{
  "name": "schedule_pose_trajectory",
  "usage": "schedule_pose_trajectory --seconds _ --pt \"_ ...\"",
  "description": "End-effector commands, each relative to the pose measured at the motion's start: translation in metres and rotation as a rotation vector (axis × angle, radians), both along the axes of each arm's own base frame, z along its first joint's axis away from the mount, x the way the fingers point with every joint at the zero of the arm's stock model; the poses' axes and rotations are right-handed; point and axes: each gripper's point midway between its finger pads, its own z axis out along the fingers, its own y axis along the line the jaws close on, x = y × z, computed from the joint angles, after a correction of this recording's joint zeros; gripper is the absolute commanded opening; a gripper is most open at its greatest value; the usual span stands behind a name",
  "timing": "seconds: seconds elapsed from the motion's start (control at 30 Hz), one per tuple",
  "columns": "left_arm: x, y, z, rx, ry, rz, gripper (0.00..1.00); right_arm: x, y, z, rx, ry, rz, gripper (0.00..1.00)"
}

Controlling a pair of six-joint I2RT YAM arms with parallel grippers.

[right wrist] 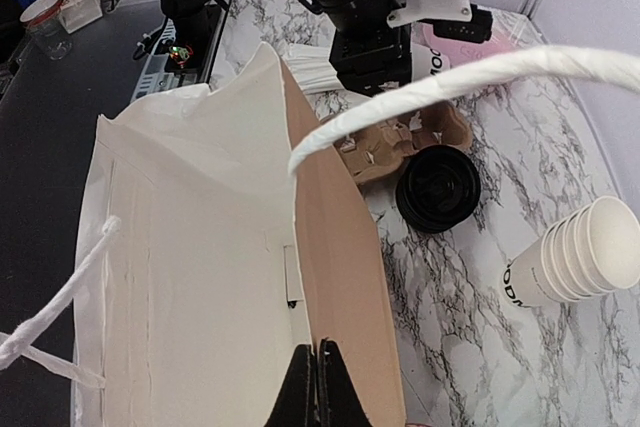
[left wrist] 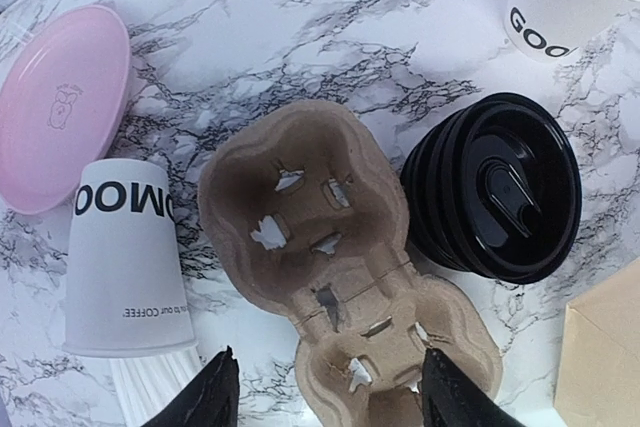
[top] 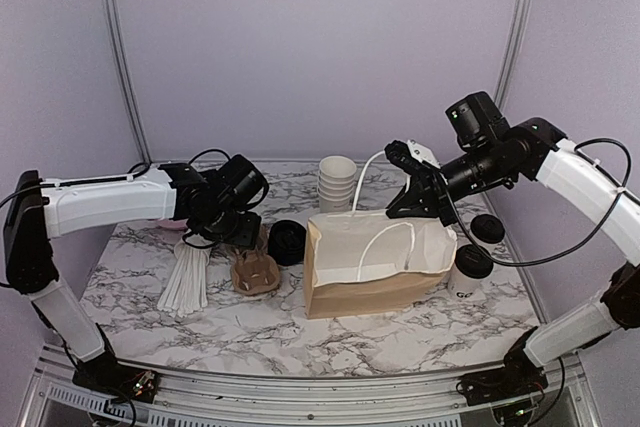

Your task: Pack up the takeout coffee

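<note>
One takeout coffee (top: 470,273), a white printed cup with a black lid, stands on the table just right of the brown paper bag (top: 365,272). Behind it shows another black lid (top: 488,228). My right gripper (top: 398,209) is shut on the bag's upper rim; in the right wrist view its tips (right wrist: 320,385) pinch the brown wall (right wrist: 340,247) beside the white inside. My left gripper (left wrist: 330,397) is open, its fingers (left wrist: 215,395) straddling the near end of a brown pulp cup carrier (left wrist: 320,247) lying flat on the table. It holds nothing.
A stack of black lids (left wrist: 495,187) lies right of the carrier. A white cup with straws (left wrist: 125,257) and a pink plate (left wrist: 60,107) are to its left. Stacked lidless cups (top: 337,182) stand behind the bag. The bag's white handle (right wrist: 450,82) arches across the right wrist view.
</note>
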Motion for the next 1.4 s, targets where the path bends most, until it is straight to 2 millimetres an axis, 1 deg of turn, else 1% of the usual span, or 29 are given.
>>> schedule_pose_trajectory --seconds 0.0,0.1,0.2,0.4,0.53,0.67,0.8,0.87,1.03,1.23,1.37 --pt "-0.002 0.005 -0.018 -0.05 0.039 0.139 0.63 0.001 -0.001 0.003 0.015 -0.007 0.001 0.0" --pt "0.004 0.006 -0.023 -0.047 0.036 0.188 0.63 0.0 -0.002 0.004 0.015 -0.008 0.001 0.0" --pt "0.008 0.003 -0.03 -0.054 0.05 0.215 0.62 -0.001 -0.003 0.008 0.021 -0.017 -0.001 0.0" --pt "0.011 -0.01 -0.049 -0.062 0.106 0.21 0.54 -0.003 -0.003 0.01 0.028 -0.023 0.0 0.0" --pt "0.017 -0.013 -0.054 -0.07 0.106 0.224 0.51 -0.003 -0.003 0.009 0.029 -0.021 0.003 0.0" --pt "0.019 -0.01 -0.062 -0.064 0.124 0.238 0.48 -0.003 -0.003 0.01 0.03 -0.023 0.002 0.0" --pt "0.017 -0.017 -0.071 -0.076 0.16 0.219 0.43 -0.003 -0.003 0.01 0.031 -0.028 0.003 0.0" --pt "0.017 -0.019 -0.073 -0.082 0.168 0.215 0.4 -0.003 -0.003 0.009 0.031 -0.027 0.002 0.0" --pt "0.019 -0.02 -0.071 -0.088 0.159 0.218 0.36 -0.003 -0.003 0.007 0.029 -0.027 0.004 0.0" --pt "0.016 -0.018 -0.08 -0.086 0.185 0.228 0.35 -0.003 -0.003 0.007 0.028 -0.026 0.007 0.0" --pt "0.013 -0.016 -0.08 -0.086 0.191 0.231 0.33 -0.003 -0.003 0.007 0.028 -0.027 0.006 0.0"
